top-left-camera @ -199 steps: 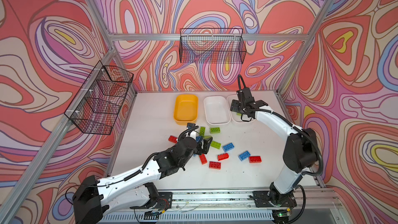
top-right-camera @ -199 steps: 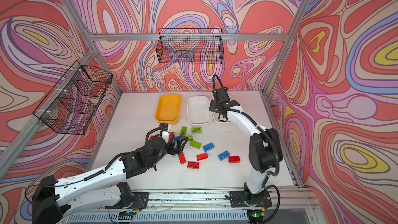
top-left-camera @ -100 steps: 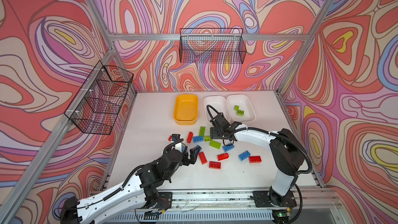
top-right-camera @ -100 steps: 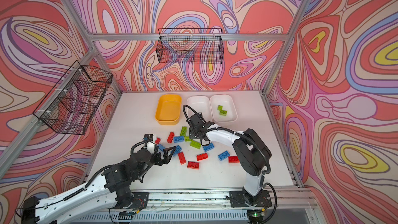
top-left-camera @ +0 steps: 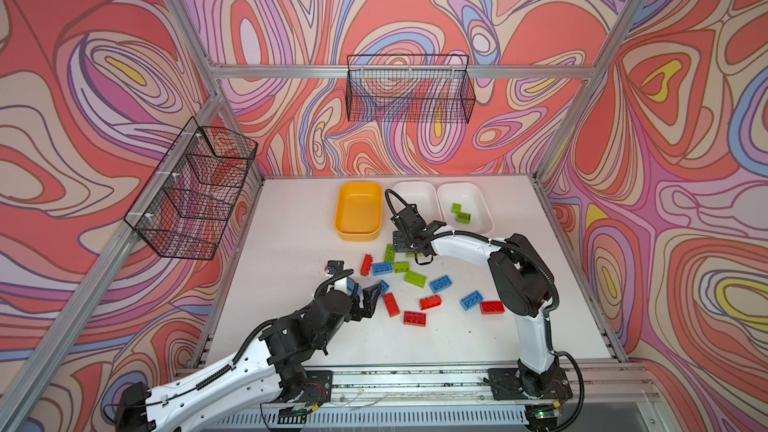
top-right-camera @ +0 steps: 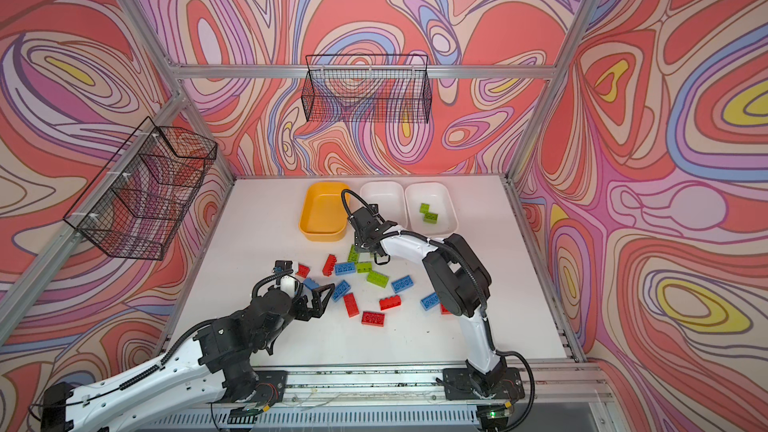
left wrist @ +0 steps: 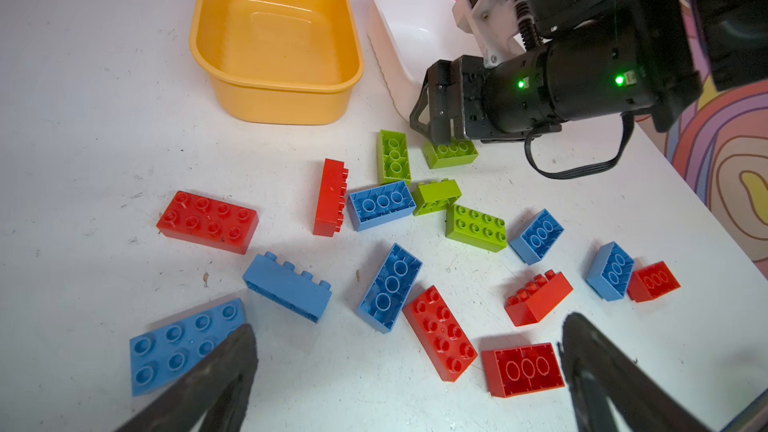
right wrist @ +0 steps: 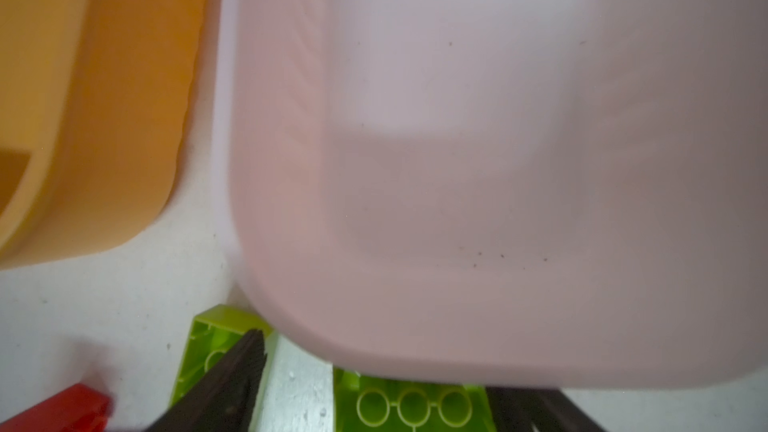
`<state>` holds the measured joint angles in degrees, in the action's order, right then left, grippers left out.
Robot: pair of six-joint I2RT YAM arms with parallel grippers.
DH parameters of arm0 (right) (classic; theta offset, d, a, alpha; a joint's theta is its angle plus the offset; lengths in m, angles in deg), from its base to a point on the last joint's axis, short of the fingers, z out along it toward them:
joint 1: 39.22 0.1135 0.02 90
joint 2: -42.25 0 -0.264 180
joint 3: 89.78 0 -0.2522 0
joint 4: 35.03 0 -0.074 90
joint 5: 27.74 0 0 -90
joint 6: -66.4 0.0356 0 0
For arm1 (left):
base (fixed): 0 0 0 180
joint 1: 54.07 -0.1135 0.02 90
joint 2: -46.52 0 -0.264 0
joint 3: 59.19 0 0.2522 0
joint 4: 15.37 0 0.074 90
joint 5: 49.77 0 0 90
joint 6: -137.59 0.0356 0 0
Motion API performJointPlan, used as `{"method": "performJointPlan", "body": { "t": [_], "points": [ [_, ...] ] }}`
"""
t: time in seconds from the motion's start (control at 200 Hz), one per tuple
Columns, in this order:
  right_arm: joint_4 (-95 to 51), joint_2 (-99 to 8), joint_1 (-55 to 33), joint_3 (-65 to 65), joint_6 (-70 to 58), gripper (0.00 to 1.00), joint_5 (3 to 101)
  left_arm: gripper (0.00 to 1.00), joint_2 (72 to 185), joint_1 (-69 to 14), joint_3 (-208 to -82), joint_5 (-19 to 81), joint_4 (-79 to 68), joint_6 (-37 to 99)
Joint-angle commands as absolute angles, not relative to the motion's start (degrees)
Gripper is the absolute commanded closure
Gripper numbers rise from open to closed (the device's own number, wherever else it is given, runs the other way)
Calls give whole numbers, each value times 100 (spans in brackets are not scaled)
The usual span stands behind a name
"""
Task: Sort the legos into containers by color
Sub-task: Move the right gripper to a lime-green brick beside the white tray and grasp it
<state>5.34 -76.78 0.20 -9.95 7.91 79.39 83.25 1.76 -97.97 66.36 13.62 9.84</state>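
Red, blue and lime green legos [top-left-camera: 415,280] lie scattered mid-table. Behind them stand the containers: a bare yellow-orange tub [top-left-camera: 358,231], a bare white tub [top-left-camera: 415,189] and a white tub [top-left-camera: 484,218] holding two green legos [top-left-camera: 460,214]. My right gripper [top-left-camera: 409,248] is low beside the middle tub's near corner. It stands open astride an upside-down green lego [right wrist: 411,407], with a gap at one finger [right wrist: 245,359]. My left gripper [top-left-camera: 355,280] hovers open at the pile's left edge, over blue legos [left wrist: 286,286] and red legos [left wrist: 521,367], holding nothing.
Black wire baskets hang on the left wall [top-left-camera: 195,189] and the back wall [top-left-camera: 409,91]. Aluminium frame posts stand at the table's corners. A rail with both arm bases [top-left-camera: 415,380] runs along the front edge. The right arm's elbow [top-left-camera: 515,280] rises over the pile's right side.
My right gripper left the right white tub and swung down to the green legos beside the middle tub. The left gripper drew back slightly toward the front left, still open.
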Motion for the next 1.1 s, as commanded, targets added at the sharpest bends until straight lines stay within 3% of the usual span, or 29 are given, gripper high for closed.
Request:
{"method": "performJointPlan", "body": {
  "t": [0.0, 0.185, 0.501, 1.097],
  "points": [
    [675, -7874, -161, -1262, 630, 14, 7981, 0, 8182, 174, -9791, 6886, 1591, 939],
    [786, -7929, -285, -1496, 532, 15, 7654, 0, 8064, 174, -9793, 6840, 1808, 786],
    [473, -7215, -179, -302, 683, 14, 7586, 0, 8088, 182, -9739, 6589, 1581, 1053],
    [305, -7221, -149, -4, 382, 14, 7214, 0, 8334, 181, -9810, 6076, 1531, 1085]
  ]
}}
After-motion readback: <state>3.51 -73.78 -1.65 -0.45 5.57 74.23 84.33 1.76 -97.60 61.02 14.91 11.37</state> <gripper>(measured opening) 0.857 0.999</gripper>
